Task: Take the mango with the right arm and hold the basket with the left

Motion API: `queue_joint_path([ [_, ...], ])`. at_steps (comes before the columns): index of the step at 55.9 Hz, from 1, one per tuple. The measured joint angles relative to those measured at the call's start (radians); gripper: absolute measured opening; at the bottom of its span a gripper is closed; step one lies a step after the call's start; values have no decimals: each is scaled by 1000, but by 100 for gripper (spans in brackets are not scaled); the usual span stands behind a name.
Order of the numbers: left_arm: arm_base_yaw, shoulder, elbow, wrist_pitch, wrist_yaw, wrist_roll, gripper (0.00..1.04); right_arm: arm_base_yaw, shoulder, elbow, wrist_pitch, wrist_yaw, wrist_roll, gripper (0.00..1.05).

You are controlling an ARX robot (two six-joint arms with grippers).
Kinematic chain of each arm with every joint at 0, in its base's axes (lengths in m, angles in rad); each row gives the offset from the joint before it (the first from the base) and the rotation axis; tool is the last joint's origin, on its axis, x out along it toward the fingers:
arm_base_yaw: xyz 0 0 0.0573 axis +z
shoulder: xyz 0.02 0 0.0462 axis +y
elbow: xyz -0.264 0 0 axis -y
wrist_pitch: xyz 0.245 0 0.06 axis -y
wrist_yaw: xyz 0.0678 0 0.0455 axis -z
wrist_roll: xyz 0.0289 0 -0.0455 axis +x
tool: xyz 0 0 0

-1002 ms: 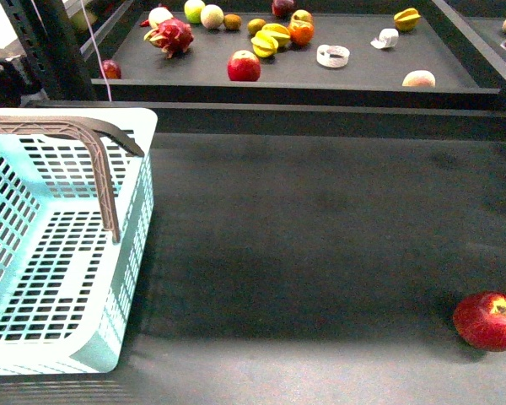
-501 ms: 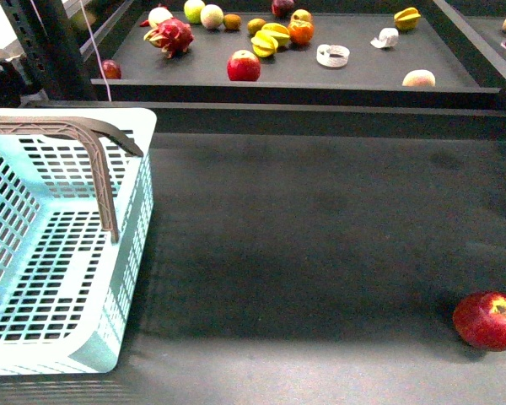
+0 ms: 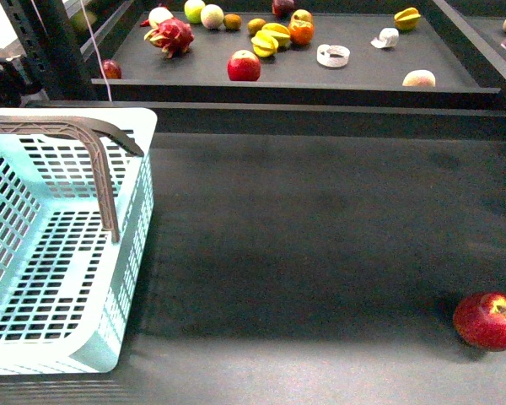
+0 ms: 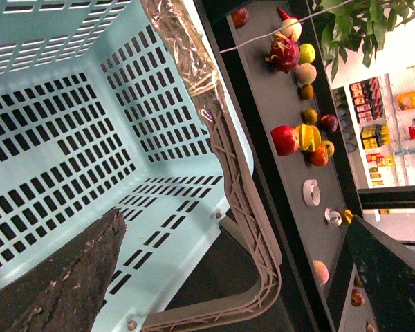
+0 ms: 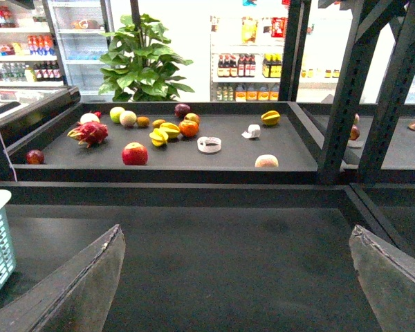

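The aqua basket (image 3: pixel 133 221) stands at the near left of the dark table, one grey-brown handle (image 3: pixel 102 173) raised over it. In the left wrist view my left gripper (image 4: pixel 228 287) is open, one finger (image 4: pixel 59 277) over the basket floor (image 4: pixel 62 117) and the other (image 4: pixel 394 277) outside the wall, with the handle (image 4: pixel 257 232) between them. The mango (image 3: pixel 301 32) is the red fruit lying alone at the table's near right. My right gripper (image 5: pixel 238 280) hangs open above bare table, well short of the mango (image 5: pixel 189 128). Part of my left arm shows in the front view.
The red mango (image 3: pixel 489 321) lies at the table's near right. The raised back shelf (image 3: pixel 261 91) holds an apple (image 3: pixel 244 65), a dragon fruit (image 3: pixel 172 36), starfruits (image 3: pixel 270 40), a white tape roll (image 3: pixel 332 56) and a pale fruit (image 3: pixel 418 78). A dark post (image 5: pixel 346 90) stands at the right.
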Motion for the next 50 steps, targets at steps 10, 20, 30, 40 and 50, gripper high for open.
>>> queue_joint_path([
  [10, 42, 125, 77, 23, 37, -56, 96, 0, 0, 0, 0, 0, 0, 97],
  [20, 76, 257, 188, 26, 66, -85, 96, 0, 0, 0, 0, 0, 0, 97],
  [30, 114, 358, 308, 16, 83, -88, 96, 0, 0, 0, 0, 0, 0, 97],
  [40, 130, 400, 380, 3, 92, -86, 96, 0, 0, 0, 0, 0, 0, 97],
  [50, 129, 430, 412, -4, 101, -86, 86, 0, 0, 0, 0, 0, 0, 97],
])
